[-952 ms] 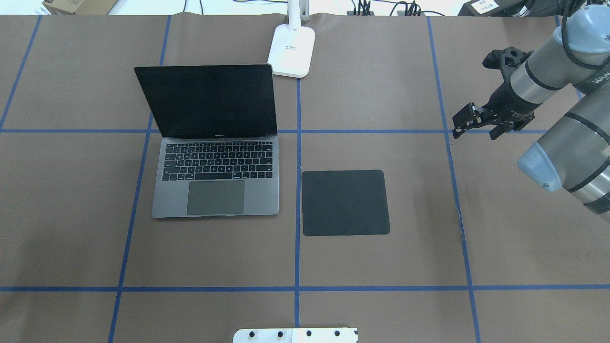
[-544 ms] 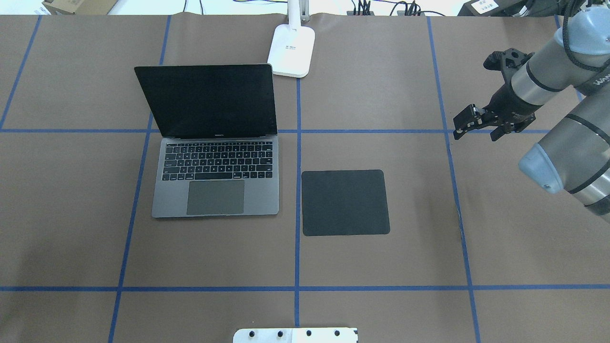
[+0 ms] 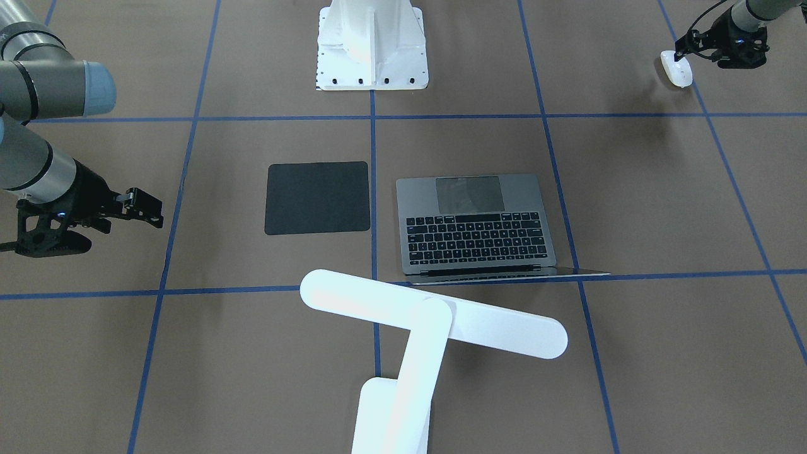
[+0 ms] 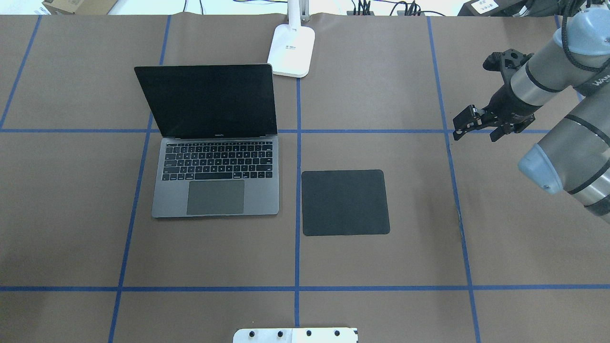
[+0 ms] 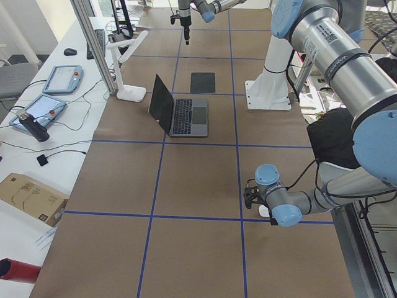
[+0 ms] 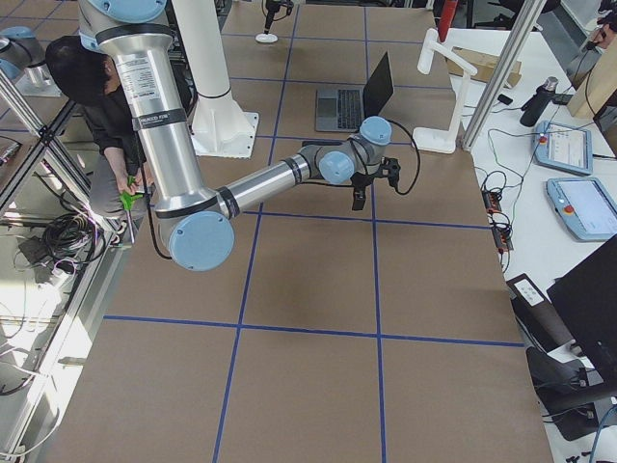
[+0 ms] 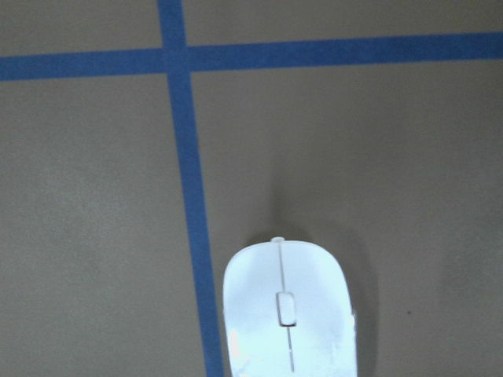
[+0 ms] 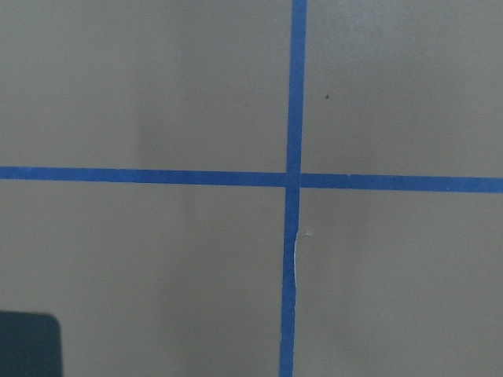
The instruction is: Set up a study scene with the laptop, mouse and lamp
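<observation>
The open grey laptop (image 4: 215,195) sits left of the table's middle, but right of it in the front view (image 3: 479,227). The white lamp stands behind it; its base (image 4: 291,47) shows from overhead and its T-shaped head (image 3: 435,312) from the front. The white mouse (image 3: 676,69) lies on the paper far to my left, out of the overhead view, and shows low in the left wrist view (image 7: 287,314). My left gripper (image 3: 696,53) hovers just beside and above it, looks open and is empty. My right gripper (image 4: 476,131) is open and empty, above a tape crossing right of the black pad.
A black square pad (image 4: 345,202) lies right of the laptop. The white bolted pedestal (image 3: 372,44) stands at the near table edge. Blue tape lines grid the brown paper. Tablets and cables lie on a side bench (image 5: 56,93) beyond the lamp.
My right arm has shifted only slightly; its gripper stays open over the same tape crossing. Laptop, lamp and pad have not moved.
</observation>
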Controlling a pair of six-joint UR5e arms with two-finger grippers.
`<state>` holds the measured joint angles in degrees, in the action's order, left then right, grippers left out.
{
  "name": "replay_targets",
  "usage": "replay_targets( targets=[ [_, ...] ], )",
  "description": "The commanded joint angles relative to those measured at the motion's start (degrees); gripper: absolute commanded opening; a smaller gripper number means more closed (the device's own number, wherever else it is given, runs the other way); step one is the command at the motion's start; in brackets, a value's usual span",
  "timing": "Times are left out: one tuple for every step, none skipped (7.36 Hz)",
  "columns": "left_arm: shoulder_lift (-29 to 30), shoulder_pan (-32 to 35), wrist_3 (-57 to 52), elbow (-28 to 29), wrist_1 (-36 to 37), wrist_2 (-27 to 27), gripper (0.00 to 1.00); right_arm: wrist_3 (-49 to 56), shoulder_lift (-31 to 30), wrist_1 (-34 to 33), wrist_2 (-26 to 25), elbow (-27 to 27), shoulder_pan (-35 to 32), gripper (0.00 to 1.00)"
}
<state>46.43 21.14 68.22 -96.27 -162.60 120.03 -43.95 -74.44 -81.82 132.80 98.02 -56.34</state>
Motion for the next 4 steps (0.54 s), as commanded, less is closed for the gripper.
replay_targets(
  targets=[
    [0.68, -0.22, 0.86, 0.82, -1.23, -0.32, 0.99, 0.0, 0.0, -0.01, 0.0, -0.02, 0.01, 1.0],
    [1.64, -0.31, 1.82, 0.74, -1.23, -0.24, 1.0, 0.0, 0.0, -0.01, -0.09, -0.11, 0.01, 1.0],
    [2.95, -0.84, 3.4, 0.82, -1.14, -0.23, 0.99, 0.0, 0.0, -0.01, -0.44, -0.11, 0.01, 1.0],
    [3.4, -2.06, 4.29, 0.82, -1.05, -0.41, 1.0, 0.0, 0.0, 0.08, -0.44, -0.28, 0.18, 1.0]
  ],
)
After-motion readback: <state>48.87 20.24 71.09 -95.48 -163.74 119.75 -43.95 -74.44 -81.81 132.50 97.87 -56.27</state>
